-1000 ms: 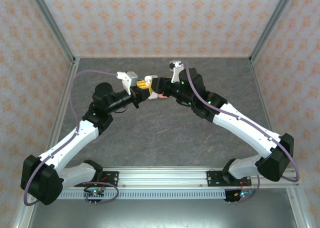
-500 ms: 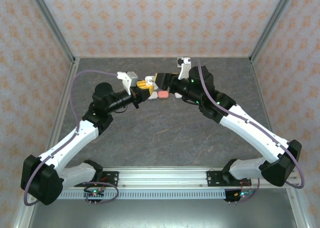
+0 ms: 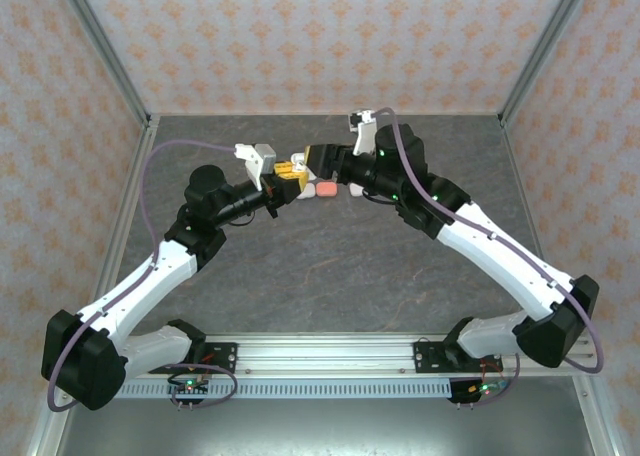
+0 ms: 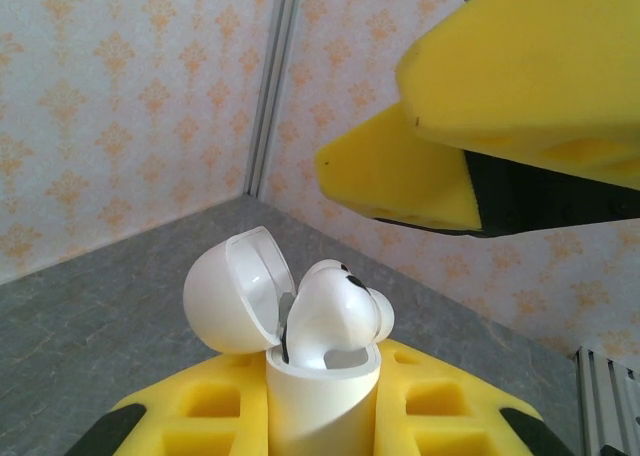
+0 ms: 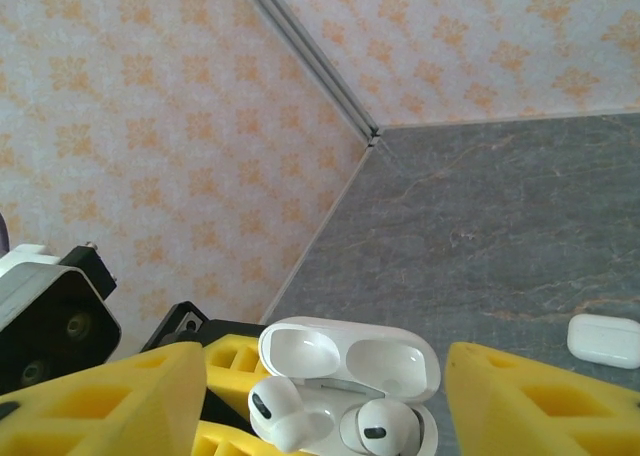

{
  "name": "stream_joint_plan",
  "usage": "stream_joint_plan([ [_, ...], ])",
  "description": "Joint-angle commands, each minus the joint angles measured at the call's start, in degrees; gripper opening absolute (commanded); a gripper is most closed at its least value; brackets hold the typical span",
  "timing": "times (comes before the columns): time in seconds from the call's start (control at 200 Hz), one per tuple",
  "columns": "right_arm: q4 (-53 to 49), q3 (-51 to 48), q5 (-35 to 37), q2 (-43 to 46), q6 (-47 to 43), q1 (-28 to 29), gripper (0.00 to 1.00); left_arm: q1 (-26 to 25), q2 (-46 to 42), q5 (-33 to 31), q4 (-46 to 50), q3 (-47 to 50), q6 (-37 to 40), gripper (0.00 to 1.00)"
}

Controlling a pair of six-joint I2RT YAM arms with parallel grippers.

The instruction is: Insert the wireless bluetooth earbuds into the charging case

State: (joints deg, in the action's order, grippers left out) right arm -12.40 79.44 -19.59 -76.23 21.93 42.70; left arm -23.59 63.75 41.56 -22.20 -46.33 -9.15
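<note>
Over the last second the right gripper [image 3: 318, 162] has drawn back and upward from the left gripper [image 3: 284, 182], and its yellow fingers [image 5: 110, 396] have spread. They now stand well apart with nothing held between them, and there is a clear gap on each side of the charging case [image 4: 322, 396] below. There is also a pink case [image 3: 326, 189] lying on the table [image 3: 300, 266] just beside those fingers.

The left gripper has not shifted. Its fingers are clamped on the lower body of the charging case, holding it upright with the lid [image 4: 235, 291] hinged open on the side away from the right gripper.

The 2 earbuds [image 5: 385, 428] are in the charging case, directly beneath the right gripper's spread fingertips. 1 looks settled in its socket. The leaning earbud [image 5: 275, 414] tilts, its head standing proud of the rim, which the left wrist view also suggests.

My reading is that the right gripper has just let go of the 2nd bud. Insertion is then nearly done, but the leaning earbud probably needs a push down before the lid can close. A closed white case [image 5: 603, 339] rests on the table, well outside the right gripper's fingers.
</note>
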Motion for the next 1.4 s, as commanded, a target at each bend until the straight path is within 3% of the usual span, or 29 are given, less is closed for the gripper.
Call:
stream_joint_plan([
  [0.0, -3.3, 2.7, -1.5, -1.5, -1.7, -0.2, 0.67, -0.1, -1.6, 0.7, -3.1, -0.1, 0.4, 0.0],
  [0.696, -10.2, 3.9, 6.0, -3.2, -3.5, -0.2, 0.62, -0.1, -1.7, 0.4, -2.5, -0.3, 1.0, 0.0],
  [0.986, -5.0, 3.1, -0.9, -2.3, -3.4, -0.2, 0.66, -0.1, -1.7, 0.4, -2.3, -0.4, 1.1, 0.0],
  [1.396, -6.4, 1.5, 0.5, 0.3, -4.6, -0.2, 0.71, -0.1, -1.6, 0.2, -1.9, -0.5, 1.3, 0.0],
])
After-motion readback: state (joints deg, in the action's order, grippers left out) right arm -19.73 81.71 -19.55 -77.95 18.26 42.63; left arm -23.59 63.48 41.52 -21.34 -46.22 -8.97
